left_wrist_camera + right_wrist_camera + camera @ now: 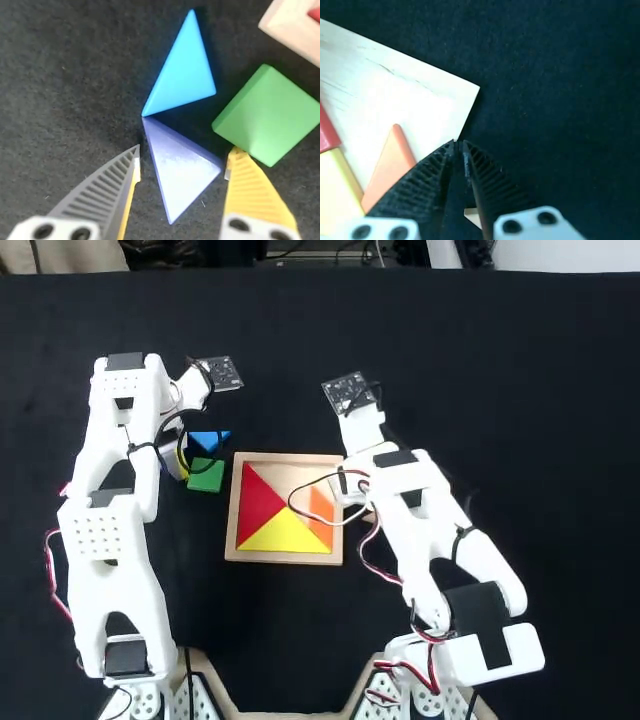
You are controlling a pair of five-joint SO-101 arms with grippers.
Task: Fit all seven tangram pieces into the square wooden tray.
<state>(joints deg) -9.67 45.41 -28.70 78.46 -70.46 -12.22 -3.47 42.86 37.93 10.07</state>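
On the black desk [520, 390] the square wooden tray [284, 556] lay in the middle, between the two arms. Three pieces sat in it: a red triangle [259, 500] along its left side, a yellow triangle [284, 534] along its near side, edge to edge with the red one, and an orange piece [322, 506] at the right. Bare wood showed across the far part of the tray. Three other pieces lay on the desk just left of the tray. A green square [206, 476] was beside the tray's far left corner, and a blue triangle [208, 440] was a little farther back. In the left wrist view a lavender triangle [180, 167] met the blue triangle corner to corner, with the green square just beside it; whether those two touched could not be told. The left hand [184, 157] was released and low over the desk. Its grey finger [107, 192] and yellow finger [252, 192] stood on either side of the lavender triangle, and the grey one was plainly clear of it. The right hand [459, 147] was clenched on nothing, its black fingers pressed together. Its tip was over the tray's right rim, near a corner and just beside the orange piece.
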